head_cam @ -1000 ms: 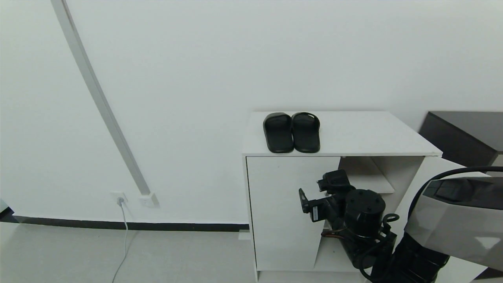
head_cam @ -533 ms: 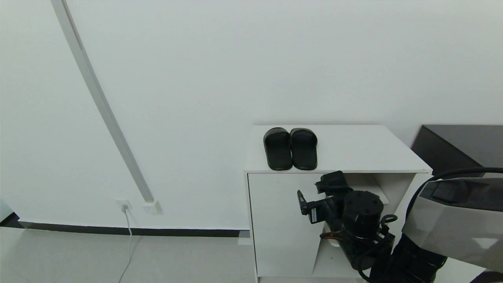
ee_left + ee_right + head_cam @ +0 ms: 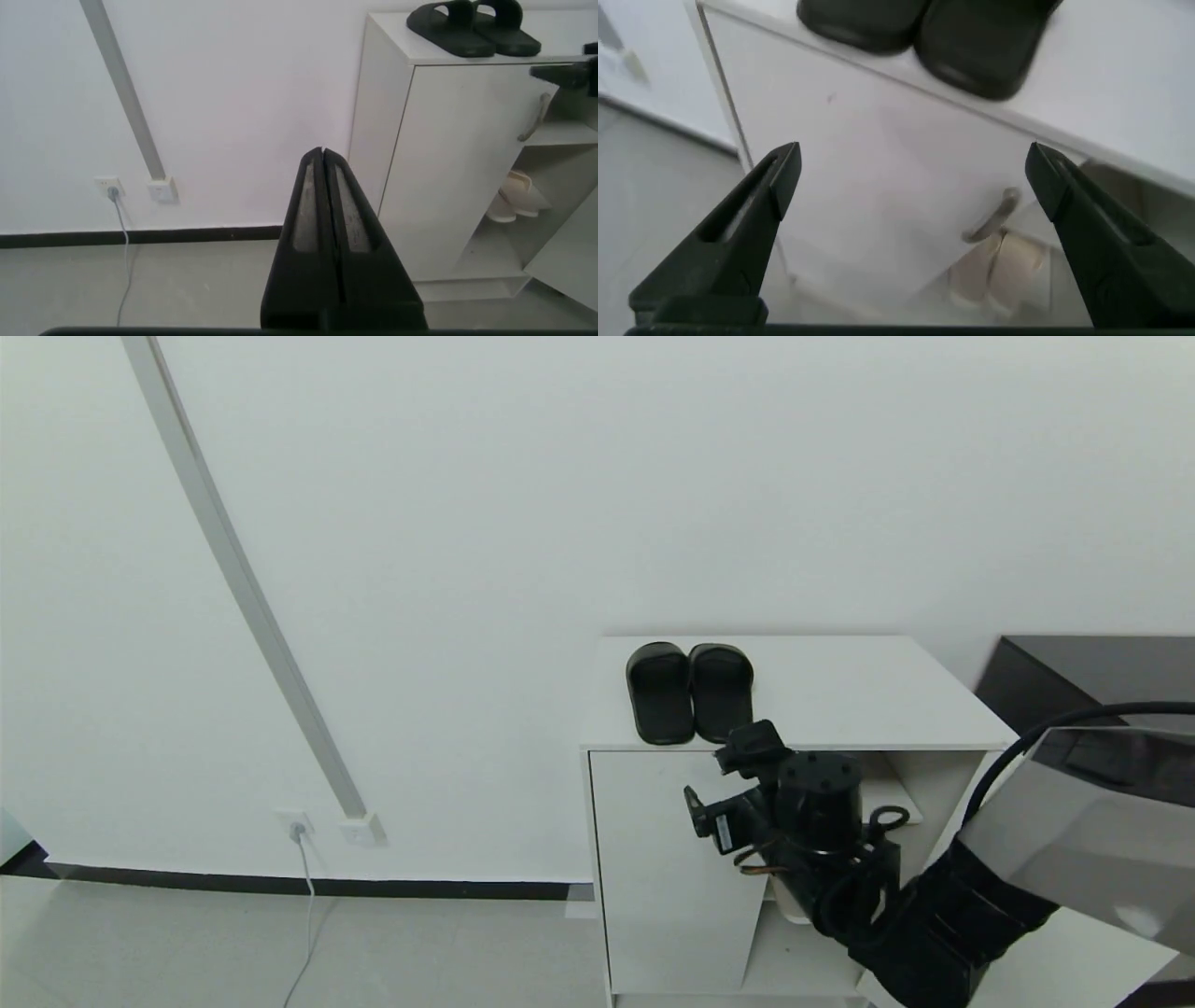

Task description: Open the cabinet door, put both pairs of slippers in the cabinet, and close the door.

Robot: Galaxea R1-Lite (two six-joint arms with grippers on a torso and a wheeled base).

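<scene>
A pair of black slippers point(image 3: 691, 693) lies on top of the white cabinet point(image 3: 840, 695), near its front left edge. My right gripper point(image 3: 747, 747) hangs just below and in front of them, at the cabinet's top front edge. In the right wrist view it point(image 3: 913, 157) is open wide, with the black slippers point(image 3: 924, 23) beyond its fingers. The left door point(image 3: 878, 187) is closed and the right side stands open. A pair of beige slippers point(image 3: 999, 271) rests on a lower shelf inside. My left gripper point(image 3: 322, 159) is shut on nothing, away from the cabinet point(image 3: 448, 159).
A dark piece of furniture point(image 3: 1092, 672) stands right of the cabinet. A slanted wall trunking point(image 3: 233, 569) runs down to a socket with a cable point(image 3: 299, 826). Left of the cabinet is open grey floor point(image 3: 280, 952). The door handle point(image 3: 988, 219) sits by the open side.
The head camera shifted, so the cabinet sits lower in the picture. My right arm has moved slightly left, up to the cabinet's top edge by the black slippers.
</scene>
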